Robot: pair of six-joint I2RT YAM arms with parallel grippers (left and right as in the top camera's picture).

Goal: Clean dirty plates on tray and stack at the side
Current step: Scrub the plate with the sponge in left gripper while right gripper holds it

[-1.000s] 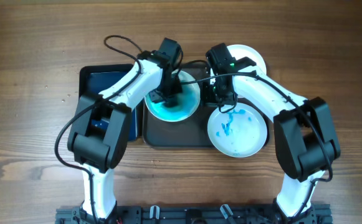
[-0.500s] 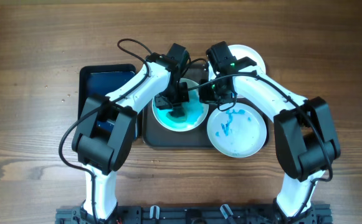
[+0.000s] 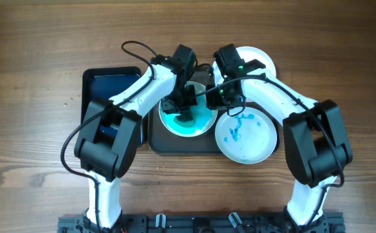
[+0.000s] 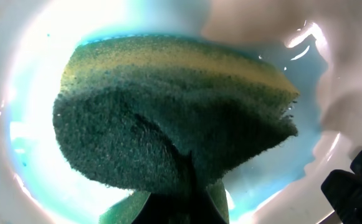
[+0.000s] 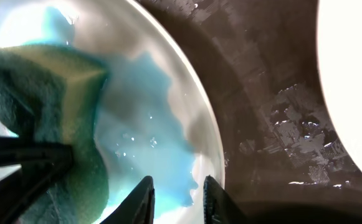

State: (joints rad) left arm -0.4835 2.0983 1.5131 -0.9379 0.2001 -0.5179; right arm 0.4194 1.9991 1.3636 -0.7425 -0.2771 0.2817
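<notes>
Dark blue fills the black-rimmed rectangular tub (image 3: 100, 87) at the left of the wooden bench (image 3: 32, 52); it sits just beside the work and takes no part in it. Right of it, the left fingers (image 4: 174, 208) are clamped on a green-and-yellow sponge (image 4: 168, 124) and press its yellow side down into the round white plate flooded with turquoise liquid (image 3: 204, 123). That plate sits on the left part of the black flat tray (image 3: 181, 141). At the plate's right edge the right fingers (image 5: 144, 199) stand narrow astride the rim, one over the liquid and one over the wet tray, and do not pinch it yet.

Wet porcelain is slippery, so a hold there looks like the weak point. A hard sideways scrub could pull the rim out from between the fingers and send the plate skating. The liquid lies close to the rim on that side, so a tilt or jolt would probably slop it onto the tray. The two wrists are very near each other, and a wide stroke of the sponge risks knocking them together.

Just to the right, the white plate smeared with blue (image 3: 246, 136) lies on the tray's front right, a little over its front edge, touching or nearly touching the first plate, and a shove could push it off. The clean white plate (image 3: 262, 59) lies by the tray's far right corner, off the tray.
</notes>
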